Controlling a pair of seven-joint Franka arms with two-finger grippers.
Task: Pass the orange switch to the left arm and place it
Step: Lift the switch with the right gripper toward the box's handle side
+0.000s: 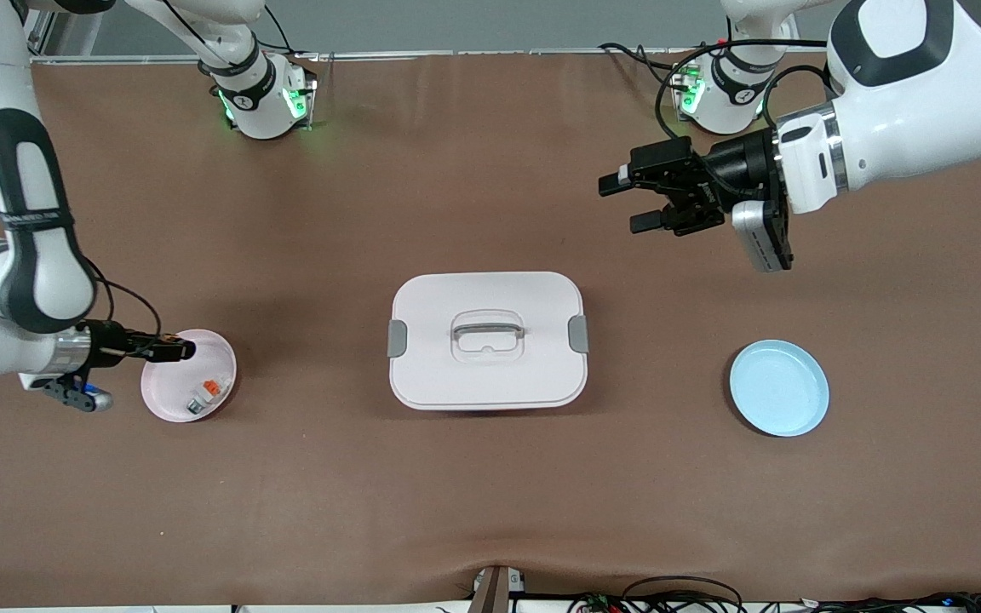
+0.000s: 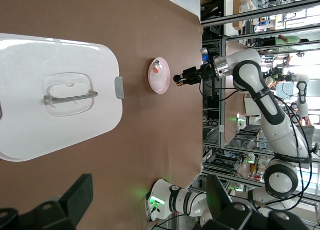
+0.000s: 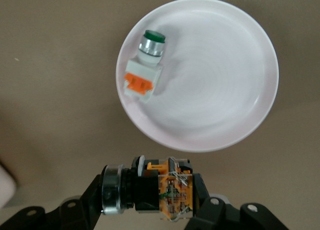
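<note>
At the middle-left edge of the front view, the right tool (image 1: pixel 177 348) hangs over the round pink plate (image 1: pixel 220 353), clamped on the orange switch with its black body (image 3: pixel 150 190). Midway along the brown worktop (image 1: pixel 490 494) sits the large white latched box (image 1: pixel 487 339), between that plate and a round blue plate (image 1: pixel 778 387). Upper right, the left tool (image 1: pixel 627 203) hovers, fingers spread and empty. The right wrist view shows a green-capped white switch (image 3: pixel 144 67) lying in the pink plate.

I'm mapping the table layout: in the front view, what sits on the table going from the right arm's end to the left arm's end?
pink plate holding a grey-white piece with an orange tab → white box → blue plate
</note>
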